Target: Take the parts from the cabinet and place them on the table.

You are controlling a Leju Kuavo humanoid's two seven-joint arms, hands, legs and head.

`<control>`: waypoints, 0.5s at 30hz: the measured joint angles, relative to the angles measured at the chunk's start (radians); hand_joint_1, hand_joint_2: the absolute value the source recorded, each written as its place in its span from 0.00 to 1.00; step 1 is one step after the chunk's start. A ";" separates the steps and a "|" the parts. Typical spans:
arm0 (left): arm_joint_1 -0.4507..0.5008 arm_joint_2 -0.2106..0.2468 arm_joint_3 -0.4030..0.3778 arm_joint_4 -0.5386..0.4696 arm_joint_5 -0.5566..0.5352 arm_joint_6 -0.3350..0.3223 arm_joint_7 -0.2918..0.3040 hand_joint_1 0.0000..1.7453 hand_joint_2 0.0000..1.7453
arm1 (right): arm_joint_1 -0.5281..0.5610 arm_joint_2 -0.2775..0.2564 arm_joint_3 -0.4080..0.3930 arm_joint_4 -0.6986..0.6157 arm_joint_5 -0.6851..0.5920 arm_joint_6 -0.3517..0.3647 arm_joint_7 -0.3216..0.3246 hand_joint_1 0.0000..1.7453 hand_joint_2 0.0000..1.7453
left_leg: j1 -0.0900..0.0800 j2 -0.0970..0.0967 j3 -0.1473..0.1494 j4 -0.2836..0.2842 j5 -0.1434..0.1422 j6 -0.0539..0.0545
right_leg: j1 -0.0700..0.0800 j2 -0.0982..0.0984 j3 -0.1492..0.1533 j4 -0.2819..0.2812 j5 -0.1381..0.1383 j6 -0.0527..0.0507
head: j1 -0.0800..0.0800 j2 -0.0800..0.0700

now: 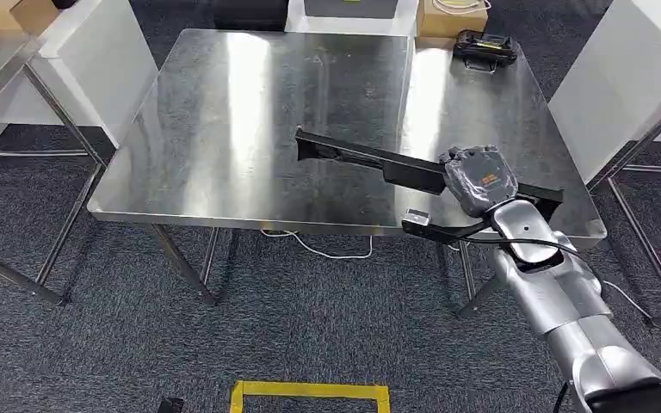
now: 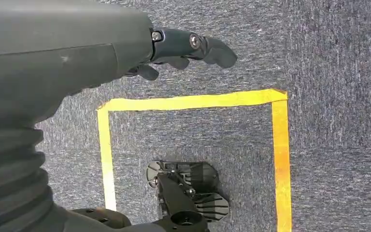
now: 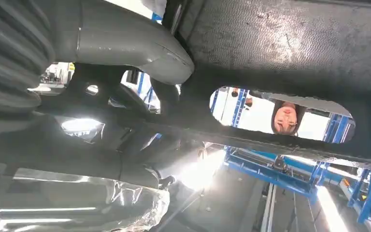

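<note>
Over the near right part of the steel table (image 1: 224,112), your right hand (image 1: 479,179) grips a long black plastic part (image 1: 370,157) from the near side, its fingers wrapped around the part's middle section; the right wrist view shows the thick thumb (image 3: 140,48) pressed against the dark moulding. You can see the part stretching leftward across the tabletop, while the black arm beside your wrist is your own camera bracket. Whether it already rests on the steel or hovers just above it, you cannot tell. Your left hand (image 2: 188,48) hangs down over the carpet, holding nothing, fingers loosely curled and a little apart. The polished surface looks slippery, so a release with any sideways drift could send it sliding toward the edge
</note>
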 joint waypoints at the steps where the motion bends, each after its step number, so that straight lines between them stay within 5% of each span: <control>1: 0.000 0.000 0.000 0.000 0.000 0.000 0.000 0.00 1.00 | 0.000 0.000 0.000 0.001 0.000 0.000 0.000 1.00 1.00 | 0.000 0.000 0.000 0.000 0.000 0.000 | 0.000 0.000 0.000 0.000 0.000 0.000 | 0.000 0.000; 15: 0.000 0.000 0.006 0.000 -0.009 0.006 -0.015 0.00 1.00 | -0.024 -0.042 -0.062 0.020 -0.022 0.006 -0.018 1.00 1.00 | 0.000 0.000 -0.001 0.000 0.000 0.000 | -0.001 0.000 0.000 0.000 0.000 0.000 | 0.000 0.000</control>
